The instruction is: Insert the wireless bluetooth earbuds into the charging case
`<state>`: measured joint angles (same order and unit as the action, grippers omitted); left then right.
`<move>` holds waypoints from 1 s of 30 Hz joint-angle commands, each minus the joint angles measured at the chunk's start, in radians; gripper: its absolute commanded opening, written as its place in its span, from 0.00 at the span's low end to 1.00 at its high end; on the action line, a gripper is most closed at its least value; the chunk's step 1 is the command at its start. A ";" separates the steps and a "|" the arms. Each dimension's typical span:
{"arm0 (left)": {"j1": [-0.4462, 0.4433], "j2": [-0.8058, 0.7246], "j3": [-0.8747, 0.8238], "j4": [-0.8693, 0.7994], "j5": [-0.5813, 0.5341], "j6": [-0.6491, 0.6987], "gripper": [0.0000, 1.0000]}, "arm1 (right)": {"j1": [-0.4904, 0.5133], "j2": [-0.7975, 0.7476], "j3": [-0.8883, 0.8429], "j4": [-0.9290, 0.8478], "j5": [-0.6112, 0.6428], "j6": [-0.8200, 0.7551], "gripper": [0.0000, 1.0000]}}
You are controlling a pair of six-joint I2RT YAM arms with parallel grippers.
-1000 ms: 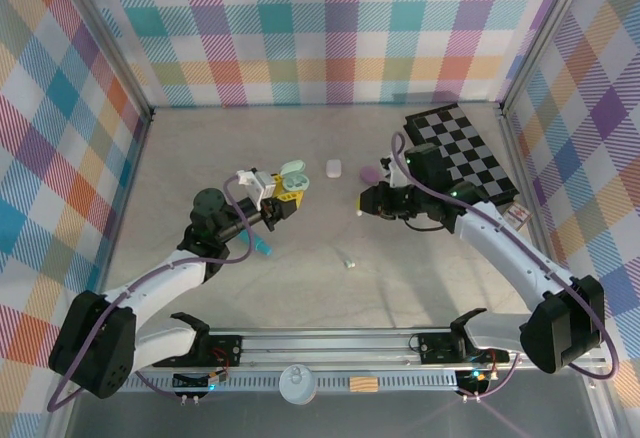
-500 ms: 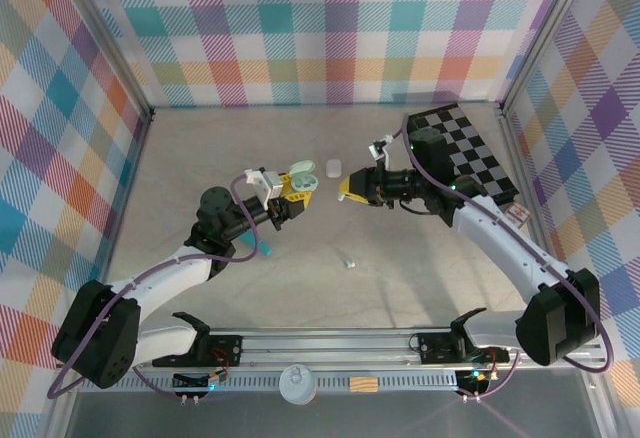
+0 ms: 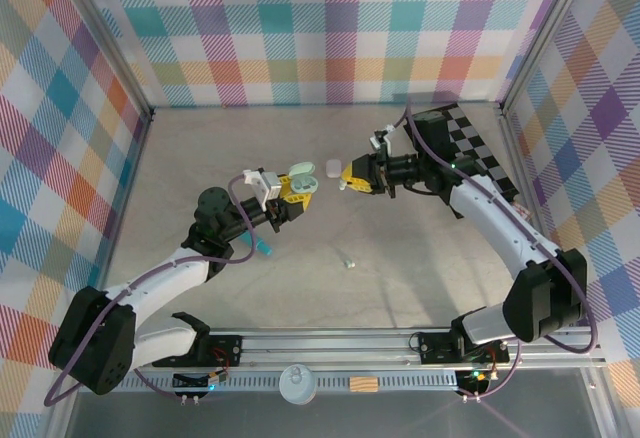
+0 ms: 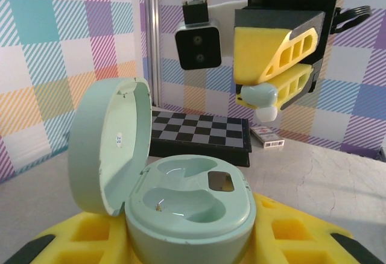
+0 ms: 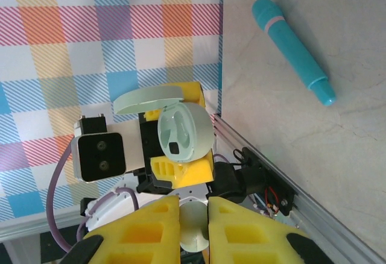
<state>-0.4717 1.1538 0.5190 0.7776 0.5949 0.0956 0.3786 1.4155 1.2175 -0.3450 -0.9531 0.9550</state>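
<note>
Pinching a mint earbud (image 4: 259,97), right hand (image 5: 193,204) points it lengthwise at the case (image 4: 187,207) gripped by left hand (image 3: 297,186)

We find the light bright, even and diffuse in all three views, with no hard source visible. In the top external view the counter (image 3: 400,288) carries only faint, soft-edged shadows, in front of the charging case (image 3: 298,176) towards the camera. The plaid walls (image 3: 320,28) behind the case lean outward toward the corners, a wide-angle effect. In the left wrist view the case is sharp, with soft glare on its glossy wells and open lid; the backdrop beyond the case is mildly blurred. In the right wrist view the right end effector (image 5: 193,210), nearer the lens than the case, is slightly soft.
</note>
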 commanded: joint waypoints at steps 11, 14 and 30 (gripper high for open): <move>-0.010 -0.019 0.015 0.011 0.032 0.009 0.31 | -0.006 0.034 0.005 0.098 -0.081 0.146 0.14; -0.010 -0.002 0.020 0.031 0.041 0.002 0.31 | 0.004 0.028 0.014 0.107 -0.085 0.131 0.14; -0.062 0.087 0.047 0.121 -0.009 0.022 0.31 | 0.135 0.113 0.086 0.211 -0.038 0.147 0.14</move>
<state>-0.5175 1.2373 0.5354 0.8238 0.5915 0.0990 0.5049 1.5150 1.2644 -0.1730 -0.9955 1.0935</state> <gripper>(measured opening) 0.358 0.143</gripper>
